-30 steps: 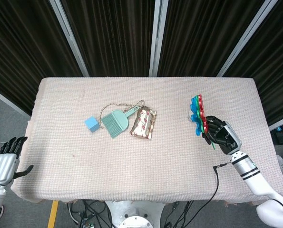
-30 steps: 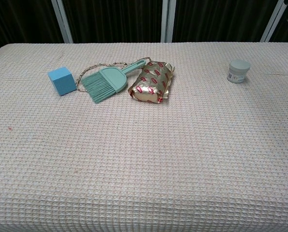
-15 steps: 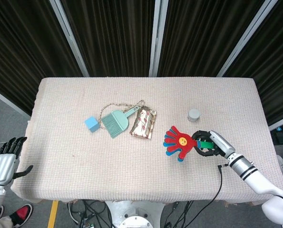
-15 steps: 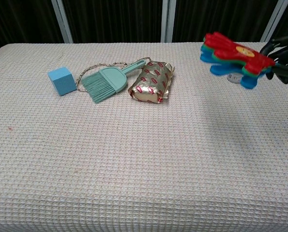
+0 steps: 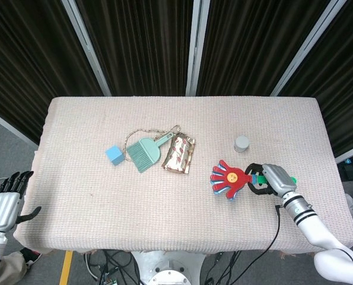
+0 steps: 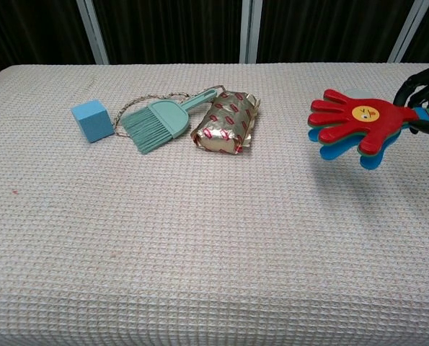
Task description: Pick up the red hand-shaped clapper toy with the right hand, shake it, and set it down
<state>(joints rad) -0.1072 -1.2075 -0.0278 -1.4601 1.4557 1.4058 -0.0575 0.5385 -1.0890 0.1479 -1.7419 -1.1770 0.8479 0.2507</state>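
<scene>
The red hand-shaped clapper toy (image 5: pixel 228 176) (image 6: pixel 354 118), with green and blue layers under the red one, hangs just above the table at the right, palm up. My right hand (image 5: pixel 270 179) (image 6: pixel 423 97) grips its green handle at the table's right side. The clapper's fingers point left, toward the middle of the table. My left hand (image 5: pixel 5 202) hangs off the table's left edge with its fingers apart and nothing in it.
A small grey jar (image 5: pixel 241 142) stands behind the clapper. Left of centre lie a gold foil packet (image 5: pixel 178 154) (image 6: pixel 228 122), a teal brush (image 5: pixel 145 151) (image 6: pixel 158 120) on a thin chain, and a blue cube (image 5: pixel 113 155) (image 6: pixel 91 120). The cloth-covered table (image 5: pixel 105 214) spans the view.
A second ago my right hand held the clapper raised upright; it swung it down flat. Since half a second ago the clapper has shifted slightly right and lower.
</scene>
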